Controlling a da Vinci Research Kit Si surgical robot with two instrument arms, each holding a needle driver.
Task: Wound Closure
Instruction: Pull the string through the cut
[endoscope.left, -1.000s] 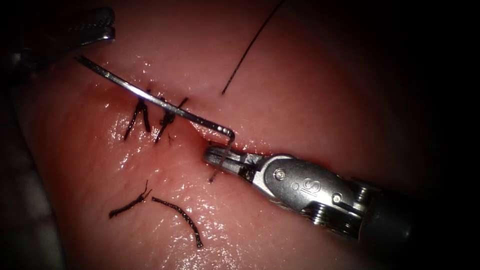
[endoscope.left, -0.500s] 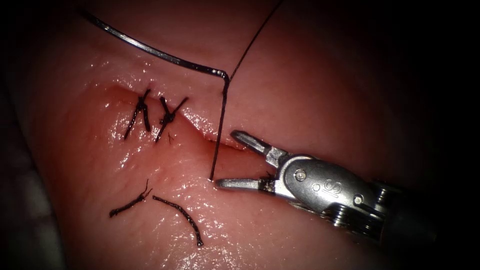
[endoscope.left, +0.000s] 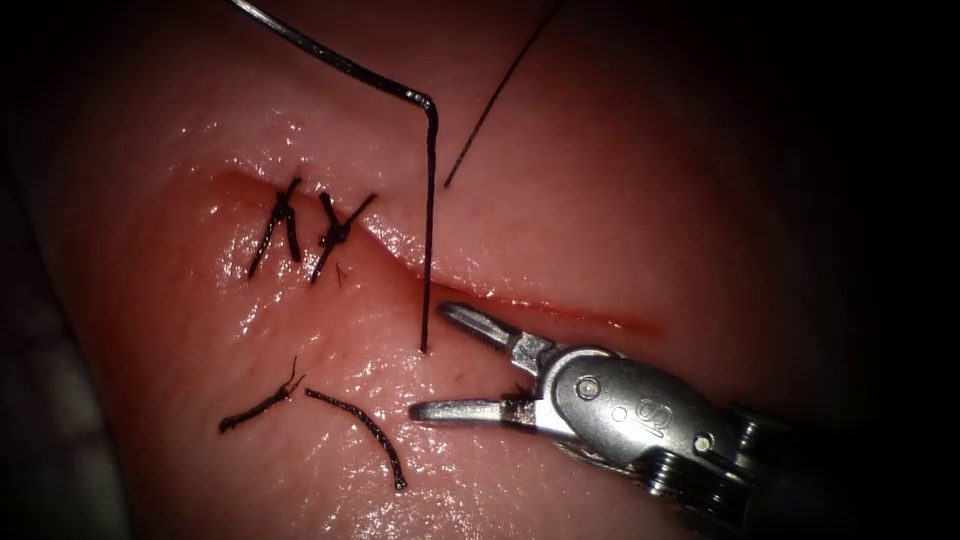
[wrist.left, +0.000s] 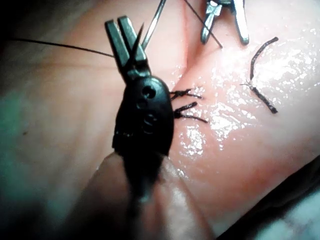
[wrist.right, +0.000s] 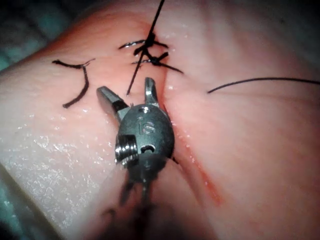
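The curved needle (endoscope.left: 330, 58) hangs free above the tissue (endoscope.left: 620, 200), out of it, with its tail end bent down over the cut (endoscope.left: 560, 308). Dark thread (endoscope.left: 429, 230) runs taut from that tail down into the tissue on the cut's near side. A second stretch of thread (endoscope.left: 500, 95) rises from the cut's far side. My left tool (wrist.left: 120, 21) is shut on the needle (wrist.left: 152, 25) near its tip. My right tool (endoscope.left: 430, 360) stands open at the cut, just beside the thread's entry point, holding nothing; its jaws (wrist.right: 125, 86) are spread.
Two knotted stitches (endoscope.left: 305, 232) close the cut's far left end. Two cut ends of thread (endoscope.left: 355, 430) lie loose on the tissue in front. Red fluid (endoscope.left: 600, 318) lines the unclosed stretch of the cut. The tissue's edge (endoscope.left: 60, 420) drops off at left.
My right tool, shut beside the thread, opened and drew back toward the front. The left tool lifted the needle up and away, pulling thread through the tissue.
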